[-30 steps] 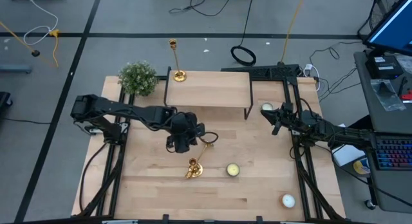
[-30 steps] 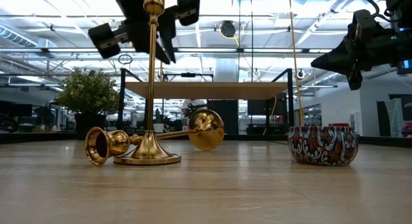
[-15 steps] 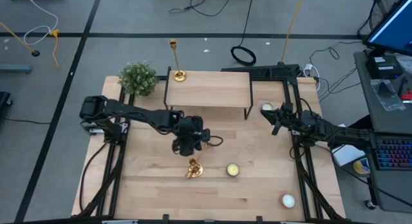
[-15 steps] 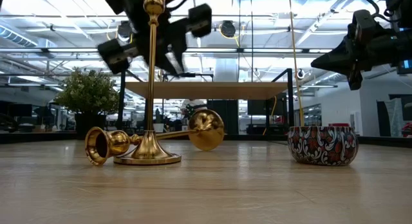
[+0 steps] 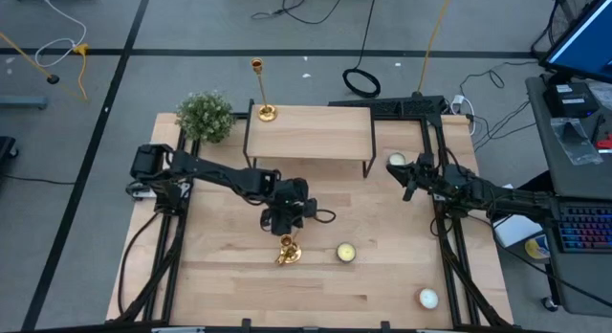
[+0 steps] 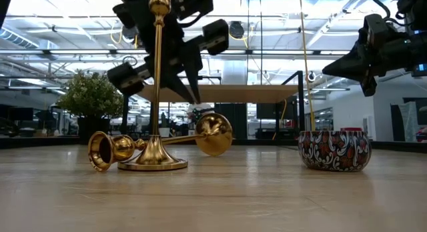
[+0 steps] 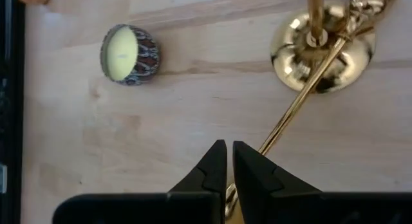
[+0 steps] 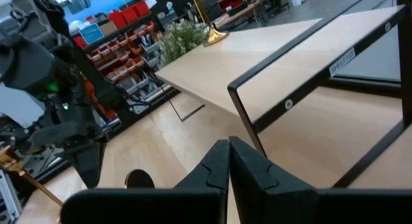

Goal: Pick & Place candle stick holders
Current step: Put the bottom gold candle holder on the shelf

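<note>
Looking across a pale wooden desk [image 5: 382,266] on a grey floor, with cables, a workbench and monitor at one side. A plant [image 5: 205,115] sits at the back corner, and a low wooden shelf [image 5: 308,132] carries one candlestick [image 5: 262,89] at its edge. Candle tins [image 5: 345,253] dot the front. Mid-desk, one holder [image 6: 156,92] stands upright and another stem [image 7: 293,108] lies tipped against its base. Left gripper [image 5: 284,216] hangs above the fallen one, jaws all but closed, pinching nothing that shows. Right gripper [image 5: 409,185] waits beside the shelf's end, jaws fully together and empty.
</note>
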